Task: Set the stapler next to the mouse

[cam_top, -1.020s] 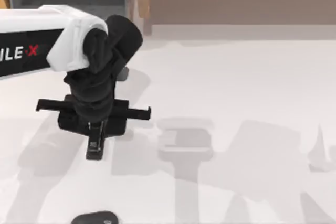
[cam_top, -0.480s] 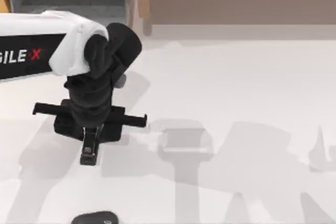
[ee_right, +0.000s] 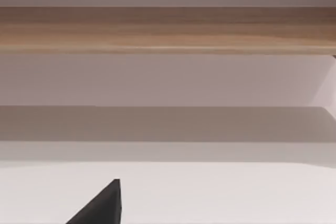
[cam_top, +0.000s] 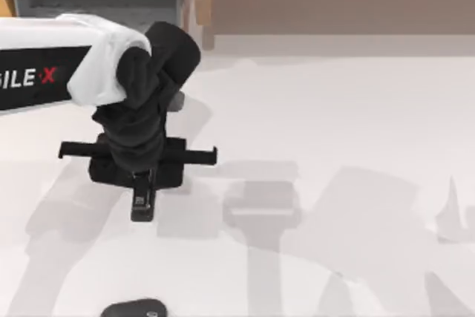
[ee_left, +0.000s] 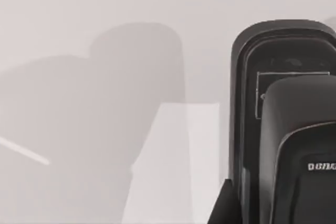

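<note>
Top view: left gripper (cam_top: 142, 183) sits over the left half of the white table (cam_top: 334, 124), pointing down, well apart from the mouse (cam_top: 134, 308) and farther from the camera than it. Stapler (cam_top: 142, 203) pokes out from under the gripper's black body, its long axis running toward the mouse, free end nearest the mouse. Gripper appears clamped on the stapler's upper part; the fingers themselves are hidden under the wrist, so how wide they stand cannot be read. Whether the stapler touches the table or hangs above it cannot be told. Mouse lies at the near table edge, partly cut off by the frame, a small light mark on its top.

Left wrist view: stapler (ee_left: 286, 129) close up, black, rounded end, pale lettering on its top; grey shadow on the table beside it.

Right wrist view: a wooden ledge (ee_right: 168, 30) and a pale wall.
</note>
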`<state>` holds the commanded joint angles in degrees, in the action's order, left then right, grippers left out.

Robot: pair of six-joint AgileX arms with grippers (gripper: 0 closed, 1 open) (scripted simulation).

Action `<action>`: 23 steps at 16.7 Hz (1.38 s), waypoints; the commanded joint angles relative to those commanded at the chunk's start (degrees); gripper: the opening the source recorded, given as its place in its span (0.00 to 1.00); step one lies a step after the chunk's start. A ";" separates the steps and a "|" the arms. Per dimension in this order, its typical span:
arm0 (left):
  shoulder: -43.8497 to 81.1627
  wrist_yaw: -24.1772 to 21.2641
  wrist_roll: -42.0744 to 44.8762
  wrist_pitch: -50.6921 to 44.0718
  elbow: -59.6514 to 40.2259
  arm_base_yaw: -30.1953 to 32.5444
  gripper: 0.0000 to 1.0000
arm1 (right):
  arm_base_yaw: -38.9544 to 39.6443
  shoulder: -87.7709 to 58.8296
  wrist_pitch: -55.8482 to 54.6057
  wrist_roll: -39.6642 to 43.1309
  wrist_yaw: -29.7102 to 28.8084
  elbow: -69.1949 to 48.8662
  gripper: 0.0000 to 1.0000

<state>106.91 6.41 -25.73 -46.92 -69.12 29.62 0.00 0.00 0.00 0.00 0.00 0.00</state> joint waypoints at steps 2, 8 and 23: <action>1.07 -0.81 -0.24 1.03 0.94 -0.07 0.00 | 0.00 0.00 0.00 0.00 0.00 0.00 1.00; 1.69 -1.07 -0.30 1.24 1.53 -0.09 0.00 | 0.00 0.00 0.00 0.00 0.00 0.00 1.00; 1.69 -1.07 -0.30 1.24 1.53 -0.09 1.00 | 0.00 0.00 0.00 0.00 0.00 0.00 1.00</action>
<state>108.60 5.34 -26.03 -45.68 -67.59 29.53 0.00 0.00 0.00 0.00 0.00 0.00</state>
